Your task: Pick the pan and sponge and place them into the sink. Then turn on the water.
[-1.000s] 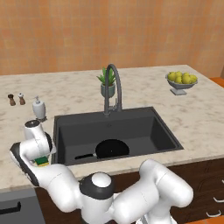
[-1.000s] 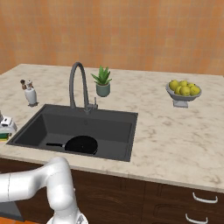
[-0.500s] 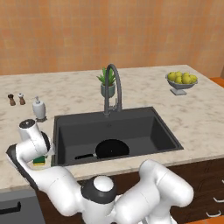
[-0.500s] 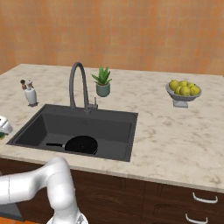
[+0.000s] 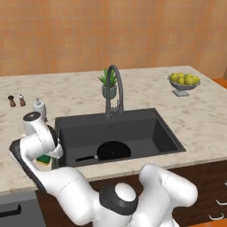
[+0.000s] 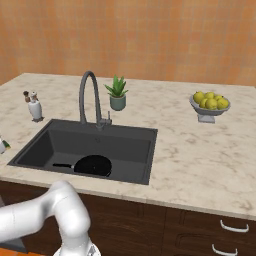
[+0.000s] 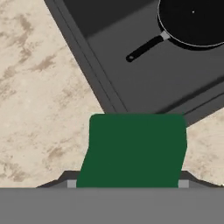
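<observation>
Sponge (image 7: 136, 148): small rectangular block, dark green top face toward the hand camera, yellow lower layer visible in the left base view (image 5: 44, 159). It sits between the two fingers of the gripper (image 7: 127, 183), which are clamped against its sides, over the beige worktop (image 7: 39, 109) just beside the left rim of the sink (image 5: 117, 131). Pan (image 5: 113, 150): black, lying flat on the sink floor, handle pointing left. Arm folded low at the sink's left side, wrist bent, hand pointing down at the worktop.
</observation>
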